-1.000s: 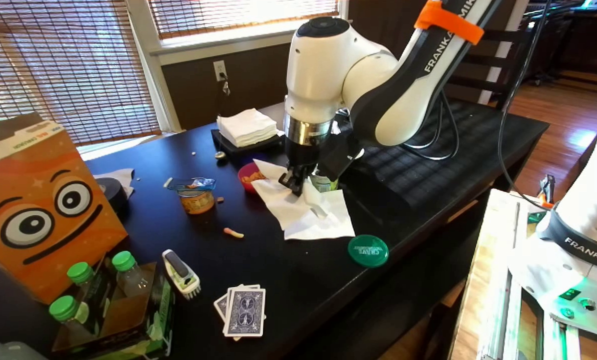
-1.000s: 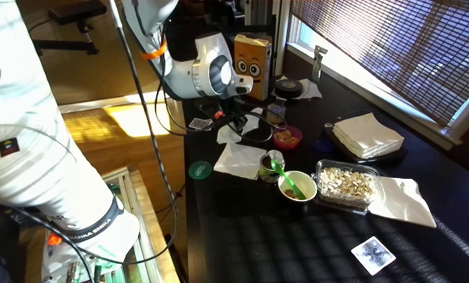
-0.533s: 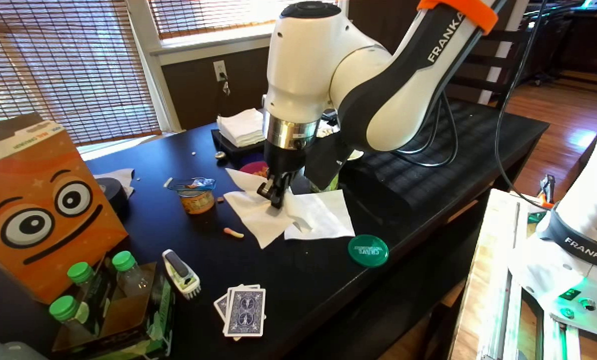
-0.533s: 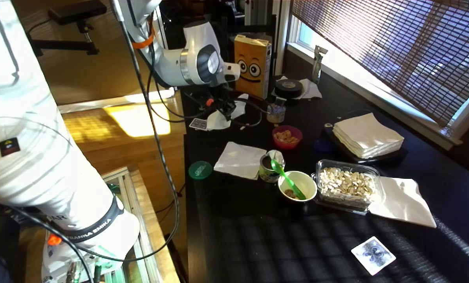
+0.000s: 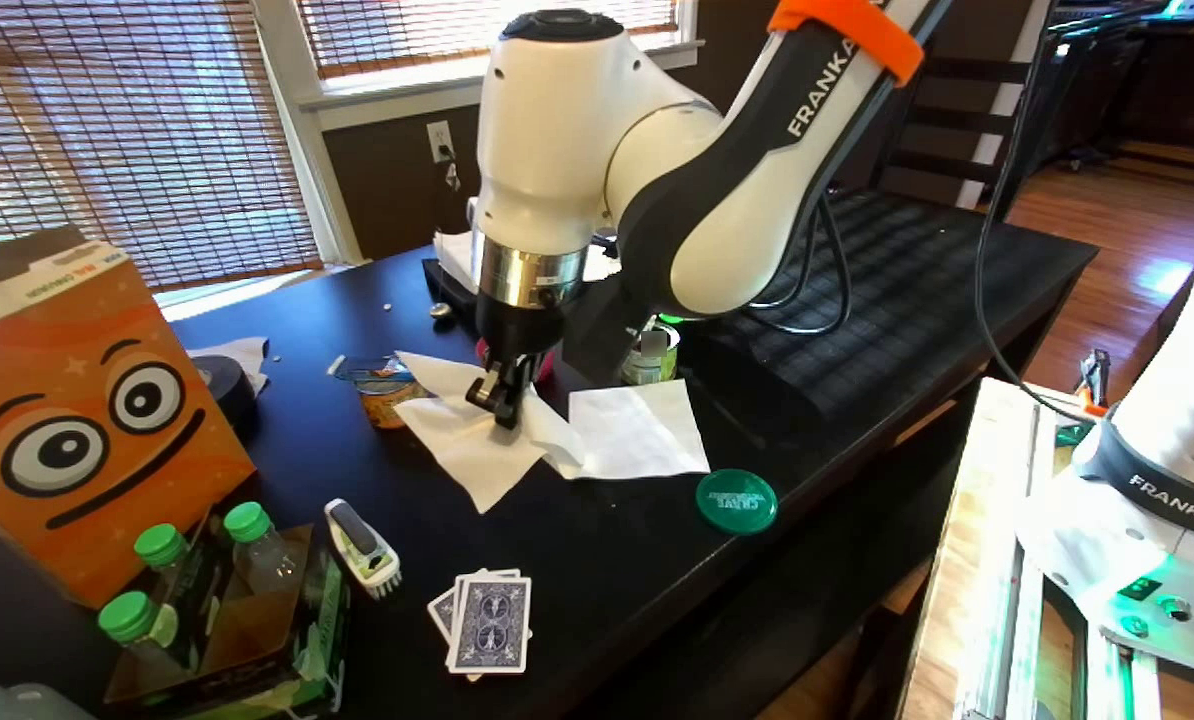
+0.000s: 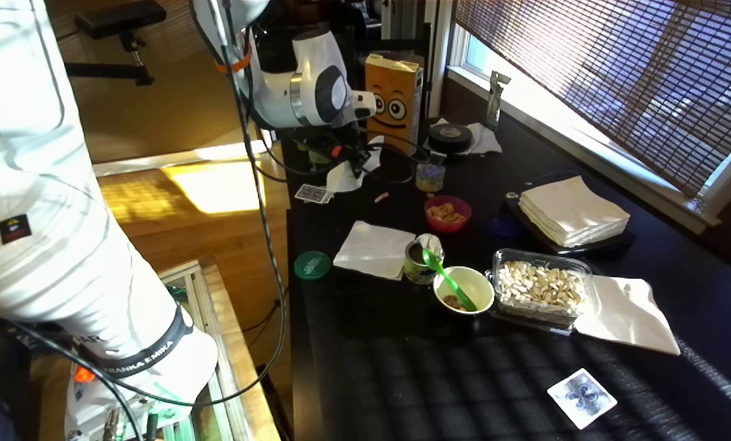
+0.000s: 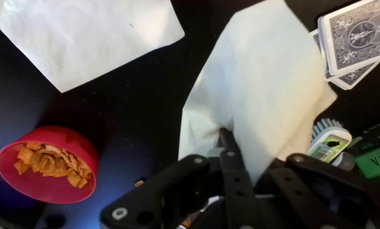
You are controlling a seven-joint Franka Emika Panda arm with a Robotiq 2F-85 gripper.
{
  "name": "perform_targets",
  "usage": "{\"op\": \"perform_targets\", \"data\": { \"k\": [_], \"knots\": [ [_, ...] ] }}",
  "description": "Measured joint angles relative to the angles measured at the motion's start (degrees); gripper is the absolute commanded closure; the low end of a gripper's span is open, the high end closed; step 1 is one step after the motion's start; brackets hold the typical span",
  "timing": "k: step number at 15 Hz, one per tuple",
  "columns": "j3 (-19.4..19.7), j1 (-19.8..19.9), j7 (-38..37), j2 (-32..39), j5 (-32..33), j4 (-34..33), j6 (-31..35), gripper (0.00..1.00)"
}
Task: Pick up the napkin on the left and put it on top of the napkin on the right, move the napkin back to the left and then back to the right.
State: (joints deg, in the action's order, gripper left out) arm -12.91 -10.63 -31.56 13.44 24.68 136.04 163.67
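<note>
Over the past second our gripped napkin [image 5: 465, 448] and the claw [image 5: 499, 410] have drawn away from the flat napkin [image 6: 374, 250], which lies uncovered off to the claw's side. We see the claw pressed together on a bunched fold, the rest drooping beneath it, with the cards [image 7: 358, 41] beyond in the wrist view; whether a corner brushes the table [image 6: 414, 373] we cannot tell. Likely this is a leftward return, which pass we cannot say, so we should next lower and let go well apart from the flat napkin.
</note>
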Motion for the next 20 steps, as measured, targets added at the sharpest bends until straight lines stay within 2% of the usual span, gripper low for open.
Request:
{"op": "perform_targets", "data": {
  "k": [3, 4, 6, 7, 9, 16, 17, 18, 20],
  "knots": [
    [-0.4, 0.1, 1.9, 2.5, 0.0, -3.3, -0.6, 0.99],
    [-0.5, 0.1, 2.5, 3.3, 0.0, -4.3, -0.9, 0.72],
    [-0.7, 0.2, 3.5, 4.6, 0.0, -6.3, -1.9, 0.93],
    [-0.9, 0.3, 4.4, 5.2, -0.1, -7.2, -2.3, 0.93],
    [-0.7, 0.1, 6.6, 6.2, -1.2, -8.5, -2.9, 1.00],
    [2.5, -3.2, 14.7, 7.4, -8.2, -10.7, -4.0, 0.99],
    [2.6, -3.4, 15.1, 7.5, -8.5, -10.8, -4.2, 0.83],
    [2.8, -3.5, 15.4, 7.5, -8.8, -10.9, -4.5, 0.72],
    [2.9, -3.7, 16.1, 7.5, -9.5, -11.0, -5.0, 0.60]
  ]
}}
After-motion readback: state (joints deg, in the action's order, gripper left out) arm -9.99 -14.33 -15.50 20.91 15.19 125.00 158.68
